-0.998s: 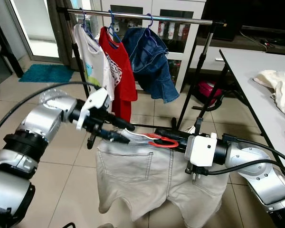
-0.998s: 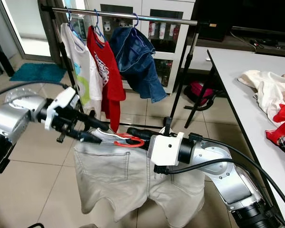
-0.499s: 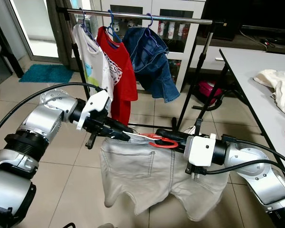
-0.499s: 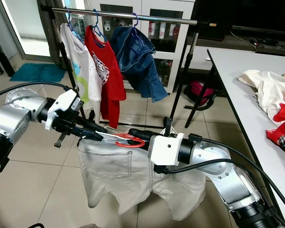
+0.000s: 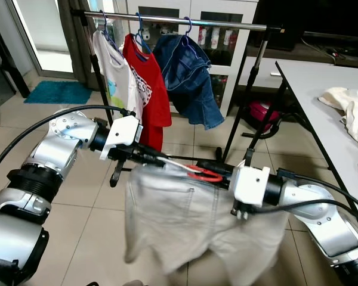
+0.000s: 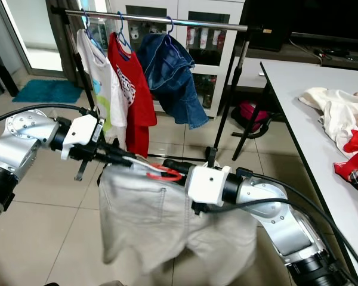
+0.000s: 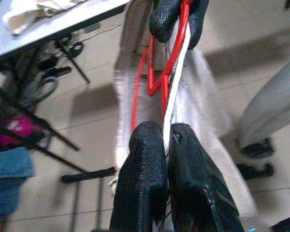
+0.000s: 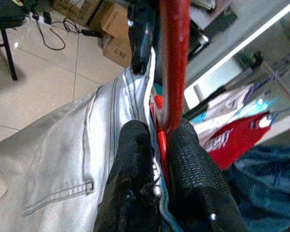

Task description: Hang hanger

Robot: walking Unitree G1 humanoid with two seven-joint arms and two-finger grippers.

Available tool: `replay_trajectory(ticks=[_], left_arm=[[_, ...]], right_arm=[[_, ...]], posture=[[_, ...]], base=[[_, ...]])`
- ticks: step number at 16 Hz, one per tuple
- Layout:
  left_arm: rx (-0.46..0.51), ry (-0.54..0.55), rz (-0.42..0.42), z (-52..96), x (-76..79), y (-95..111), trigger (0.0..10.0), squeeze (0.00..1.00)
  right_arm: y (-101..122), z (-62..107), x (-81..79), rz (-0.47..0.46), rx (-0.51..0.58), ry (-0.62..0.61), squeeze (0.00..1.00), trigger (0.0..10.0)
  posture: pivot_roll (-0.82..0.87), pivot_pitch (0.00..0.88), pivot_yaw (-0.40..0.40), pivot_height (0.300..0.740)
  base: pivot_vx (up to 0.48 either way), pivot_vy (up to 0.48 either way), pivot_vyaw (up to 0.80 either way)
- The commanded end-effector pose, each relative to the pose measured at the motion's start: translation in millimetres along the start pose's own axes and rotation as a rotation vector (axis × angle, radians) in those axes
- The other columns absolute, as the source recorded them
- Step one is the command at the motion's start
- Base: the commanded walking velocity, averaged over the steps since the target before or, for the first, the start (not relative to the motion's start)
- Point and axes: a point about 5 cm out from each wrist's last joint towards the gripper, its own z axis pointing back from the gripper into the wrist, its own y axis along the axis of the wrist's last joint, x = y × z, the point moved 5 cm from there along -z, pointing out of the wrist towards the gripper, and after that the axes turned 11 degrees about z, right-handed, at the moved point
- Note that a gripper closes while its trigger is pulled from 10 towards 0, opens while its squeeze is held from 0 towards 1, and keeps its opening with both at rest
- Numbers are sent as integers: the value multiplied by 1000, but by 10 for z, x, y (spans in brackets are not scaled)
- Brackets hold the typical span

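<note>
1. The left tool (image 5: 152,159) pinches the waistband and the right tool (image 5: 212,170) the red hanger (image 5: 204,174), carrying pale grey shorts (image 5: 185,220), mid-air before the robot.
2. Keep both grips level and lift the hook clear above the rail (image 5: 227,24).
3. Hung red shirt (image 5: 144,89) and denim shorts (image 5: 188,77) crowd the rail; the free stretch lies rightward, beside the table (image 5: 322,113).

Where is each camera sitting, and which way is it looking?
Left eye view: on the head, facing forward and down at the clothes rail; both silver arms show.
Right eye view: beside it, same scene.
Left wrist view: on the left arm, along the left gripper pinching the shorts' waistband.
Right wrist view: on the right arm, along the right gripper; its black fingers show.
Both wrist views share the hanger and the pale shorts.
</note>
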Motion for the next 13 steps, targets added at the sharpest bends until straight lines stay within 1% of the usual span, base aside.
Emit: replay_trajectory(ticks=[1, 2, 3, 4, 5, 6, 7, 8, 9, 10, 11, 12, 13], left_arm=[[-41, 127, -73, 160, -160, 37, 0, 0], [-63, 184, -119, 215, -228, 63, 0, 0], [-81, 263, -145, 291, -323, 96, 0, 0], [-95, 304, -163, 333, -372, 111, 0, 0], [-125, 398, -212, 450, -471, 160, 0, 0], [-134, 466, -249, 531, -535, 201, 0, 0], [-137, 507, -267, 579, -574, 232, 0, 0], [-147, 580, -314, 662, -638, 284, 0, 0], [-165, 623, -351, 715, -675, 307, 0, 0], [-234, 737, -448, 863, -778, 350, 0, 0], [-299, 853, -537, 1027, -879, 412, 0, 0], [-342, 971, -588, 1196, -967, 477, 0, 0], [-372, 1051, -589, 1315, -1015, 488, 0, 0]], right_arm=[[-171, 52, 37, -72, -97, -17, 0, 10000], [-259, 60, -13, -139, -148, -11, 0, 10000], [-333, 63, -23, -188, -197, -31, 0, 10000], [-367, 65, -25, -218, -218, -47, 0, 10000], [-458, 65, -15, -320, -271, -113, 0, 10000], [-513, 66, -10, -397, -307, -162, 0, 10000], [-539, 62, -11, -446, -322, -189, 0, 10000], [-572, 60, -16, -515, -348, -225, 0, 10000], [-592, 61, -31, -551, -367, -235, 0, 10000], [-631, 70, -75, -587, -412, -231, 0, 10000], [-676, 92, -115, -599, -462, -225, 0, 10000], [-720, 120, -123, -613, -508, -239, 0, 10000], [-751, 142, -97, -623, -532, -269, 0, 10000]], posture=[[-85, 0, 6, 740], [-86, 0, 5, 740], [-85, 0, 3, 740], [-85, 0, 1, 740], [-81, 0, -7, 740], [-78, 0, -13, 740], [-78, 0, -13, 740], [-74, 0, -21, 740], [-73, 0, -23, 740], [-71, 0, -27, 740], [-71, 0, -28, 740], [-71, 0, -27, 740], [-72, 0, -26, 740]], base=[[0, 0, 0], [0, 0, 0], [0, 0, 0], [0, 0, 0], [0, 0, 0], [0, 0, 0], [0, 0, 0], [0, 0, 0], [0, 0, 0], [0, 0, 0], [0, 0, 0], [0, 0, 0], [0, 0, 0]])
